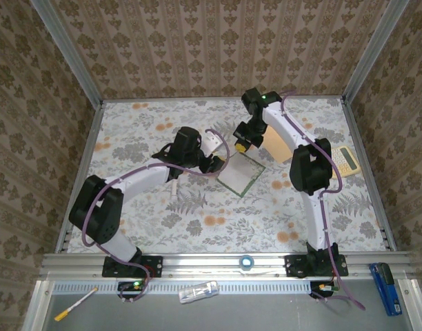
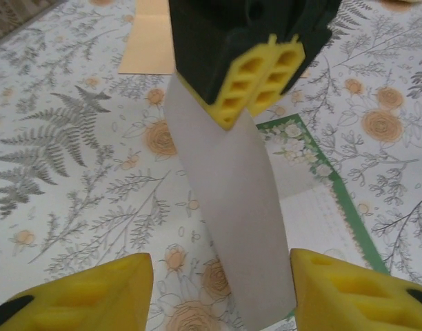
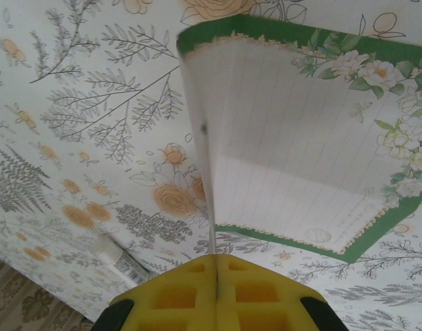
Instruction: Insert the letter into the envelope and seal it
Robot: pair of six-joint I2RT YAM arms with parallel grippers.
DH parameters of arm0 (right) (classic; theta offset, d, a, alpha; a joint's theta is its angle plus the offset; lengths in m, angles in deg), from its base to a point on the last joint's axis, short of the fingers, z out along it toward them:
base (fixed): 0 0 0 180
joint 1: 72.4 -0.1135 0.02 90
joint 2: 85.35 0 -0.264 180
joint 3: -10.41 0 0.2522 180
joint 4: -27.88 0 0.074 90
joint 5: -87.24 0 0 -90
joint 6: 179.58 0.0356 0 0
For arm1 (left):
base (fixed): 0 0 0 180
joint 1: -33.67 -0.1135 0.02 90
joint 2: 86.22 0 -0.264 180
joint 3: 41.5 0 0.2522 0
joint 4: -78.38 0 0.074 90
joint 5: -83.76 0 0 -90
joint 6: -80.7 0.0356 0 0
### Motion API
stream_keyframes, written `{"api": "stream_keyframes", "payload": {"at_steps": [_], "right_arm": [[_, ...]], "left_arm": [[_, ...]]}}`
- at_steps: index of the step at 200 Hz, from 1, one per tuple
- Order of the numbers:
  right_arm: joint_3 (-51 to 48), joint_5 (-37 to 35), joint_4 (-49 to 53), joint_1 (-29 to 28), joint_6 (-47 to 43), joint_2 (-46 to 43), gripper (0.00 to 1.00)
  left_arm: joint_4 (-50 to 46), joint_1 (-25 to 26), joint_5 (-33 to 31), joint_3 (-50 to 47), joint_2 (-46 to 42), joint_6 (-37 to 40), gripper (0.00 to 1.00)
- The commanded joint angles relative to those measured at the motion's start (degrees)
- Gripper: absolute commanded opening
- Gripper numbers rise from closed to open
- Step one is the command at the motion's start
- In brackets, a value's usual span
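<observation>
At mid-table, on the flowered cloth (image 1: pixel 197 214), lies the letter (image 1: pixel 244 176), set cornerwise, one half flat and the other half raised on edge. The right gripper (image 3: pixel 216 258) is clenched on the top edge of that raised half. In its wrist view the two yellow pads meet with the thin sheet pinched between them. Below the fold, the lined face with its green border and printed flowers rests on the cloth.

The left gripper (image 2: pixel 221 289) is released, its jaws wide apart. In its wrist view the raised half stands between the two yellow fingers (image 2: pixel 94 293) with its plain grey back toward the camera. There is a clear gap on the left side; the sheet runs close by the right finger, and I cannot tell if they touch.

From above, the left gripper sits at the letter's left corner and the right gripper just beyond its far edge, the two near each other. The tan envelope (image 1: pixel 275 143) lies flat on the cloth just behind the letter toward the right, partly under the right arm, and the letter is outside it. I cannot tell if its flap is open. A pale yellow calculator (image 1: pixel 347 160) lies near the table's right edge, well apart from the letter
</observation>
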Motion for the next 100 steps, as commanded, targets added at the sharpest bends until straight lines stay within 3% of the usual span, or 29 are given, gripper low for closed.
{"api": "stream_keyframes", "payload": {"at_steps": [1, 20, 49, 100], "right_arm": [[-2.89, -1.39, -1.71, -0.68, -0.17, -3.76, 0.00], [-6.59, -0.90, -5.54, -0.88, -0.92, -6.06, 0.00], [-12.76, 0.09, -11.98, -0.87, -1.93, -10.13, 0.00], [-28.36, 5.30, -30.67, -0.11, -2.60, -19.56, 0.00]], "left_arm": [[-2.91, -1.09, -2.65, 1.22, -4.61, -1.07, 0.69], [-3.38, -3.43, -0.82, 1.12, -6.59, -3.60, 0.85], [-3.04, -8.58, 4.63, 0.96, -8.50, -9.96, 0.98], [-1.53, -15.83, 14.82, 2.27, -6.52, -19.64, 1.00]]}}
